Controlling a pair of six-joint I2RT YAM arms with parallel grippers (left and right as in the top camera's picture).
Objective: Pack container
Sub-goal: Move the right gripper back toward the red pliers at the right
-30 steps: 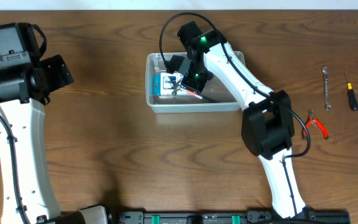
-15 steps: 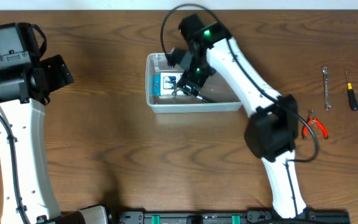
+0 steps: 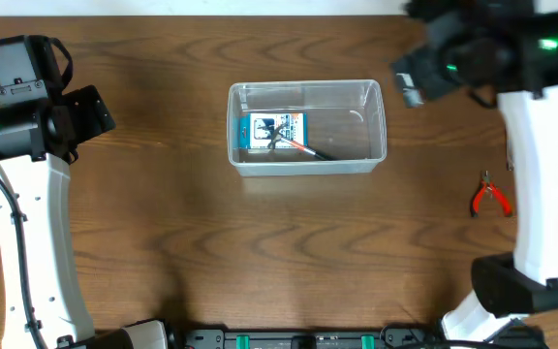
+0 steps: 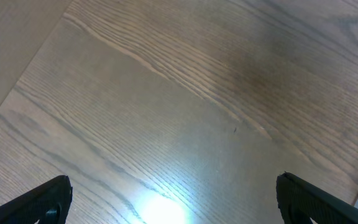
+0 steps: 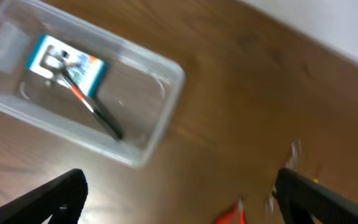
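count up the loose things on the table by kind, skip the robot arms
clear bin: 1
blue and white box, in the bin: 1
long red and black tool, in the bin: 1
red pliers, on the table: 1
total: 4 in plain view

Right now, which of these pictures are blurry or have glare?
Overhead: the container is crisp, but the right arm is smeared. Left wrist: sharp wood grain, with a white glare patch low on the table. Right wrist: soft all over, nothing crisp.

Right wrist view: container [image 5: 166,106] blurred, pliers [image 5: 229,216] cut by bottom edge.
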